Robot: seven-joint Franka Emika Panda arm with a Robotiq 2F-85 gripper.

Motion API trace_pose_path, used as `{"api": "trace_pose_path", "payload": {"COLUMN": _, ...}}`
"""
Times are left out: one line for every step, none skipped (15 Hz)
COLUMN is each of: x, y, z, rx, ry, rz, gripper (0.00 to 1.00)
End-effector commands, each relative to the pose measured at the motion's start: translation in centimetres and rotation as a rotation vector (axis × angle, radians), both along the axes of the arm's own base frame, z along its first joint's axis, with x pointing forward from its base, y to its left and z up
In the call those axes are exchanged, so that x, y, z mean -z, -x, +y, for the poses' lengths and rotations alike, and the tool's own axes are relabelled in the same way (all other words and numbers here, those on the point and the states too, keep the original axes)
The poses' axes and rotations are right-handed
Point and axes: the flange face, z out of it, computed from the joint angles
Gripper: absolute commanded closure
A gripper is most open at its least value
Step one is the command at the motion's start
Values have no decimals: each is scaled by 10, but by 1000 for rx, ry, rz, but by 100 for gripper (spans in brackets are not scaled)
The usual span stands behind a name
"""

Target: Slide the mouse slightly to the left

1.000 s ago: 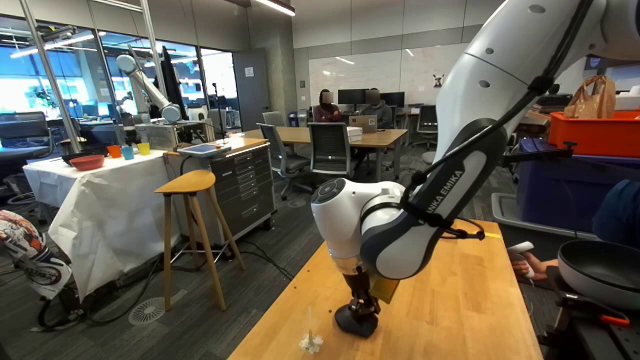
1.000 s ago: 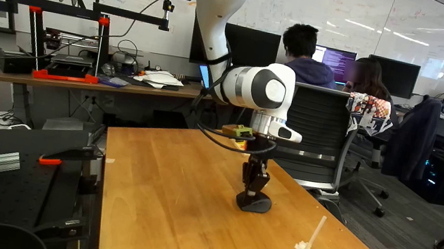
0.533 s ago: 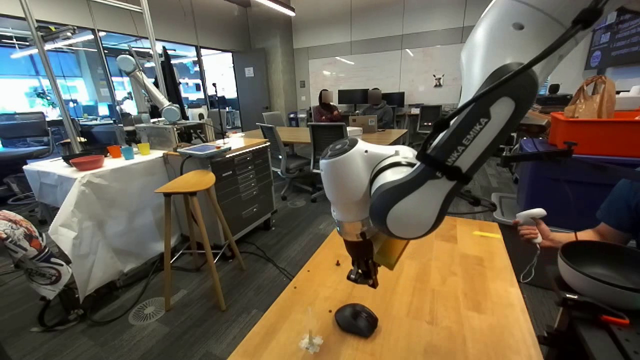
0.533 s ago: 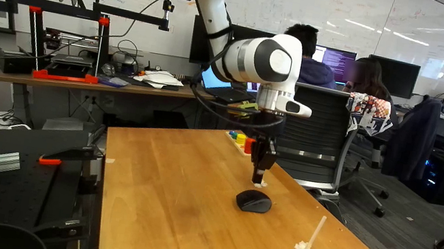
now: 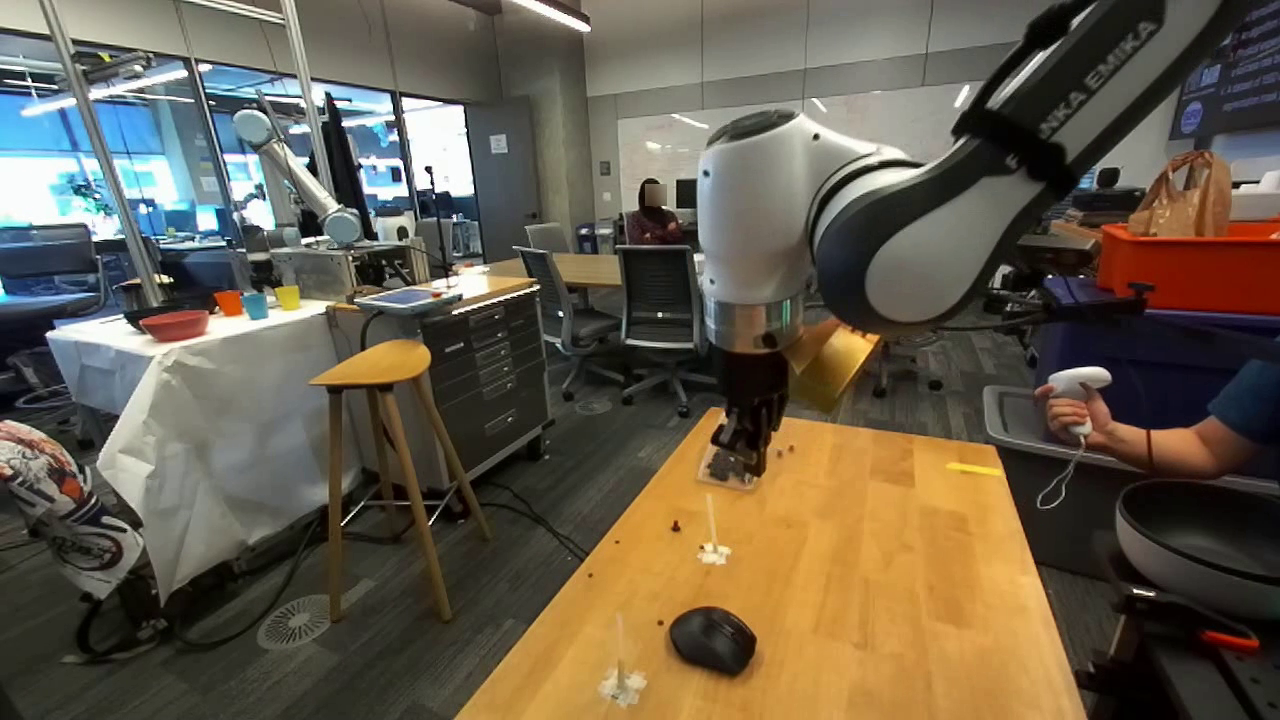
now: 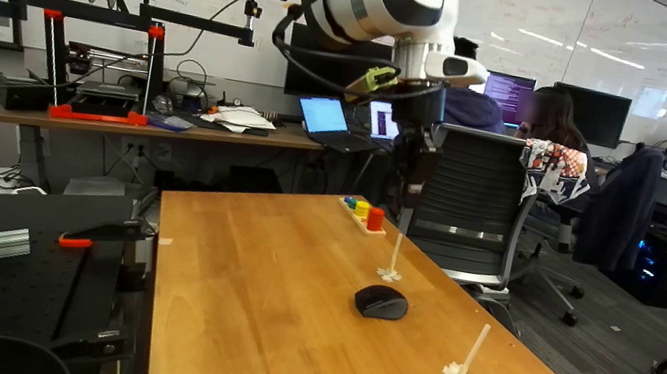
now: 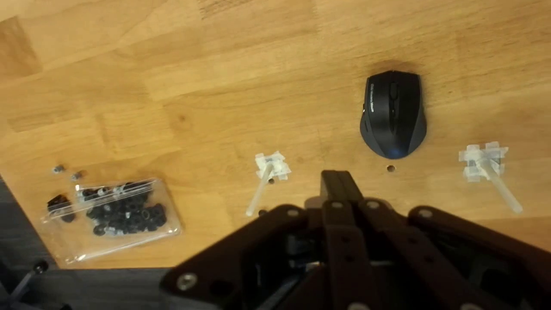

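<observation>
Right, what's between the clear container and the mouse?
A pale stick on a taped base, with a small dark spot beside it, as the wrist view shows.

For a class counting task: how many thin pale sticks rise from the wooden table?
2. In the wrist view, one stick is left of the mouse, the other stick right of it. Both exterior views also show two; none seems hidden.

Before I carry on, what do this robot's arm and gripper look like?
The arm is white with dark grey joint covers, EMIKA lettering, a black cable and a silver collar. The gripper is black to brownish, angular and jointed, with silvery screws.
</observation>
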Motion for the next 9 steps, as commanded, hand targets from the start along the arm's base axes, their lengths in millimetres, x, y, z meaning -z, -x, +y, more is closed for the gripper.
{"api": "trace_pose_path", "payload": {"x": -54, "y": 28, "z": -3, "rx": -9, "ry": -3, "rz": -95, "gripper": 100}}
{"api": "trace_pose_path", "payload": {"x": -64, "y": 33, "z": -3, "rx": -10, "ry": -32, "rz": -105, "gripper": 100}}
{"api": "trace_pose_path", "payload": {"x": -73, "y": 37, "z": -2, "rx": -13, "ry": -53, "rz": -115, "gripper": 100}}
{"api": "trace_pose_path", "payload": {"x": -81, "y": 41, "z": 0, "rx": -22, "ry": -81, "rz": -130, "gripper": 100}}
{"api": "trace_pose_path", "payload": {"x": -88, "y": 45, "z": 2, "rx": -28, "ry": -114, "rz": -140, "gripper": 100}}
{"api": "trace_pose_path", "payload": {"x": -94, "y": 48, "z": 5, "rx": -41, "ry": -159, "rz": -151, "gripper": 100}}
{"api": "trace_pose_path", "payload": {"x": -99, "y": 51, "z": 9, "rx": -55, "ry": -197, "rz": -163, "gripper": 100}}
{"api": "trace_pose_path", "payload": {"x": -103, "y": 54, "z": 12, "rx": -74, "ry": -242, "rz": -167, "gripper": 100}}
{"api": "trace_pose_path", "payload": {"x": -106, "y": 57, "z": 16, "rx": -87, "ry": -283, "rz": -170, "gripper": 100}}
